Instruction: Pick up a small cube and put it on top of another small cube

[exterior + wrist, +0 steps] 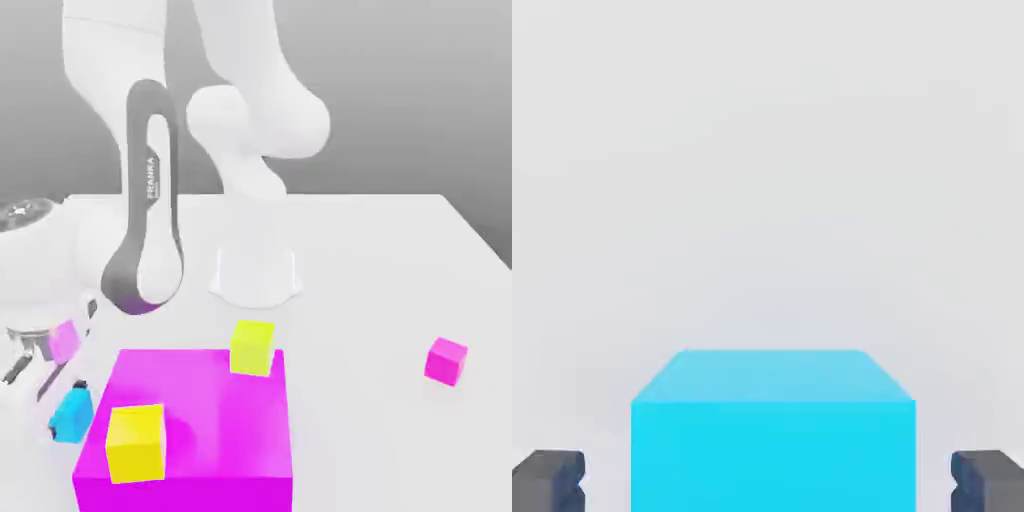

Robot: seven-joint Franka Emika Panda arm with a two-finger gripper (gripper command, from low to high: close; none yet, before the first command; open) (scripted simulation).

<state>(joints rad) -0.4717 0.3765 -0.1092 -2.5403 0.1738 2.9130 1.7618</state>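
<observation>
The white surface [380, 260] fills most of the exterior view. On it, at the bottom middle of the frame, sits a big pink block [200, 420] with two yellow cubes on top, one [135, 442] at the lower left and one [252, 347] higher up. A small pink cube [446, 360] sits far to the right.

The blue cube [72, 414] is at the lower left of the frame, on the surface beside the big block. The gripper [770, 478] is down around it, wide open, with a gap on each side, holding nothing.

I think it should now close slowly and evenly, keeping the blue cube in the middle, then lift straight up.
</observation>
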